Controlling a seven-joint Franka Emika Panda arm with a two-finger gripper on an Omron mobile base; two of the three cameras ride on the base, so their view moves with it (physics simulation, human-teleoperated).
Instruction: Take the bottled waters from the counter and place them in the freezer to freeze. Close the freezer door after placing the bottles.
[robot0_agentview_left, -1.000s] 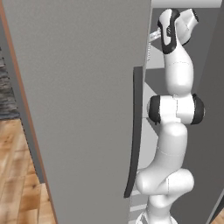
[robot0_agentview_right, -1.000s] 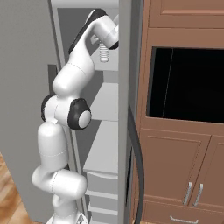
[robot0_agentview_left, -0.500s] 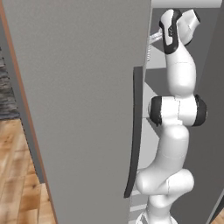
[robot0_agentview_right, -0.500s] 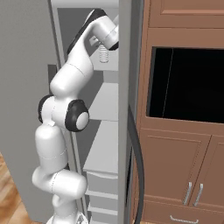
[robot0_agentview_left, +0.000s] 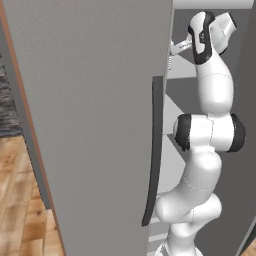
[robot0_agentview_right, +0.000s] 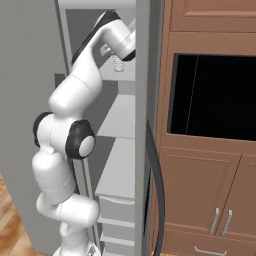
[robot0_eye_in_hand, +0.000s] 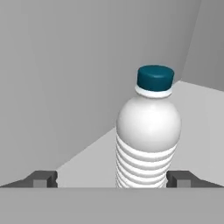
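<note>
The freezer stands open, its freezer door filling the left of the left base view. On a pale shelf at the hand view's centre a bottled water stands upright, long axis vertical, between the fingertips of the end effector, which is spread wide and holds nothing. Retreat looks straight back.

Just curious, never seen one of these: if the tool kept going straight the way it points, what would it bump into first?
Most likely the bottle, standing upright between the open tool's fingers. Behind it is the grey freezer wall; how far back is hard to judge.
</note>
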